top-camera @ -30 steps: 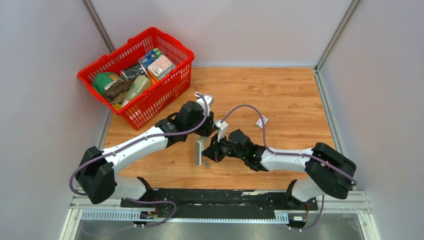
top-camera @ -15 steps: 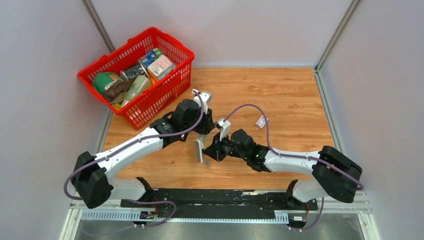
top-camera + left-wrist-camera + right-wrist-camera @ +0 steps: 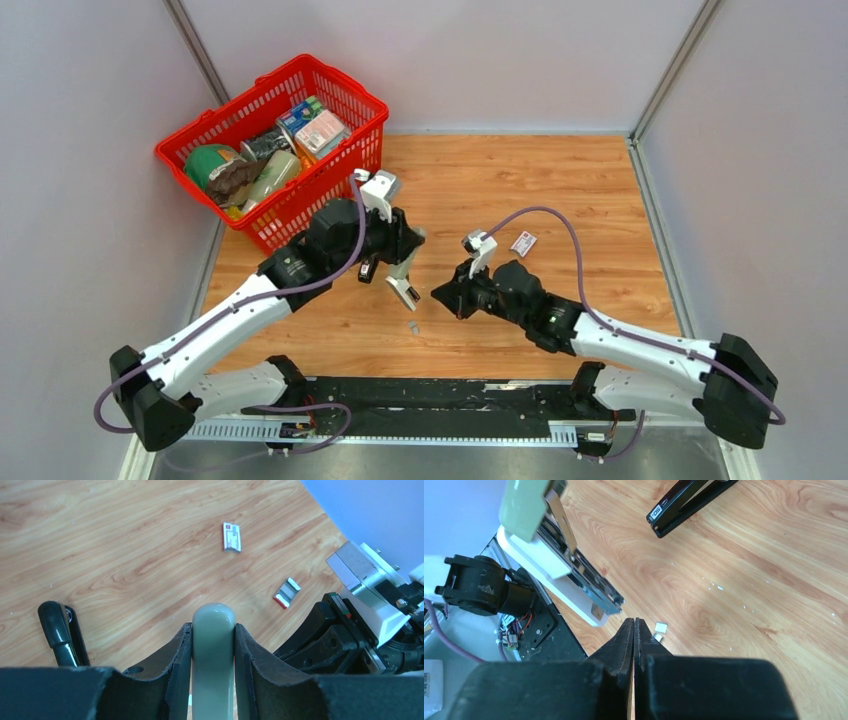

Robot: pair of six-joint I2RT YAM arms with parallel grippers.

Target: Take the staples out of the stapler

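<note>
My left gripper (image 3: 392,252) (image 3: 213,627) is shut on a pale grey-green stapler (image 3: 213,645) (image 3: 404,288), held off the table. In the right wrist view this stapler (image 3: 531,505) hangs open, with a metal magazine rail (image 3: 584,567) and a white base. A slim black stapler (image 3: 686,500) (image 3: 57,632) (image 3: 367,270) lies on the wood beside it. Two tiny silver staples (image 3: 660,627) (image 3: 413,326) lie on the table under the held stapler. Another ribbed strip with a red end (image 3: 286,592) lies further right. My right gripper (image 3: 442,297) (image 3: 634,622) is shut and empty, a short way right of the held stapler.
A red basket (image 3: 230,103) full of groceries stands at the back left corner. A small white-and-red box (image 3: 523,242) (image 3: 231,536) lies on the wood beyond the right arm. Grey walls close in the table on three sides.
The left arm has risen with the grey-green stapler. The right gripper has drawn away to the right, so the two grippers now stand apart.
</note>
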